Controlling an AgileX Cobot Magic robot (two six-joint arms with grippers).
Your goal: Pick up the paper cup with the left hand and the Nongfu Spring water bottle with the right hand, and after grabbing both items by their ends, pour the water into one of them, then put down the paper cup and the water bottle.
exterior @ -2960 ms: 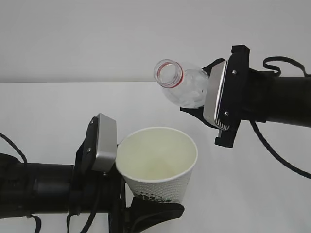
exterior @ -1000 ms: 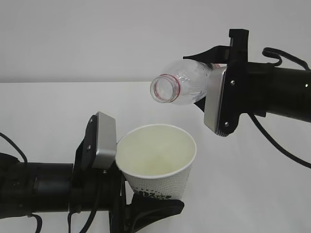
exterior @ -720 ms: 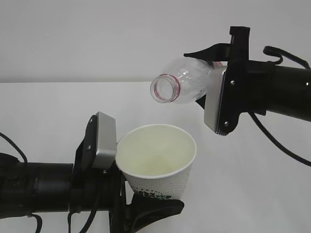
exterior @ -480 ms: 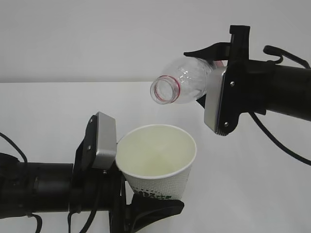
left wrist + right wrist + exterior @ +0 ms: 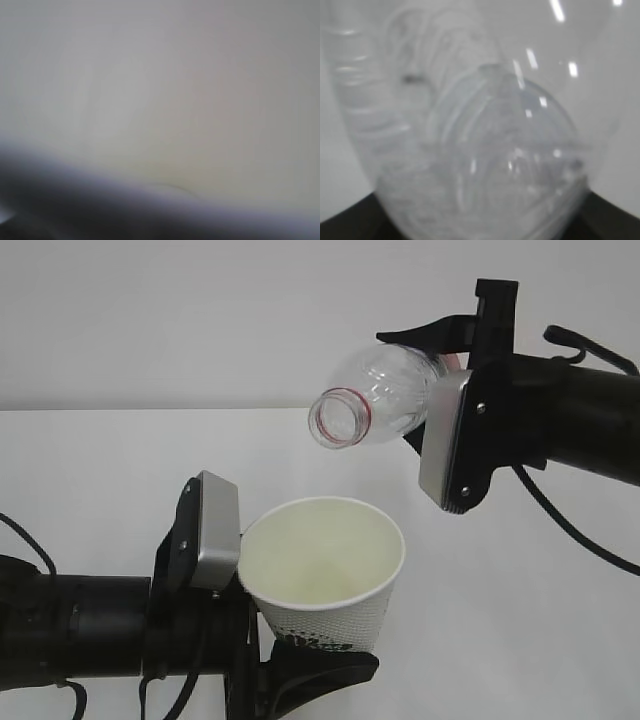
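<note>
In the exterior view the white paper cup (image 5: 325,575) is held upright at the lower middle, its mouth open toward me. My left gripper (image 5: 300,655) is shut on its base, a dark finger (image 5: 320,672) showing under the printed side. Above and to the right, the clear Nongfu Spring water bottle (image 5: 385,390) lies tilted, its red-ringed open mouth (image 5: 337,418) pointing down-left over the cup. My right gripper (image 5: 428,390) is shut on its rear end. No stream of water shows. The left wrist view is a pale blur. The bottle (image 5: 470,130) fills the right wrist view.
A white tabletop (image 5: 110,460) stretches behind both arms and meets a plain grey wall (image 5: 200,310). Black cables (image 5: 580,540) hang under the right arm. The left arm's dark body (image 5: 80,630) lies along the lower left edge.
The right gripper has lifted the bottle's rear end a little, so the bottle tips its mouth more steeply downward. The cup and left gripper have stayed put.
</note>
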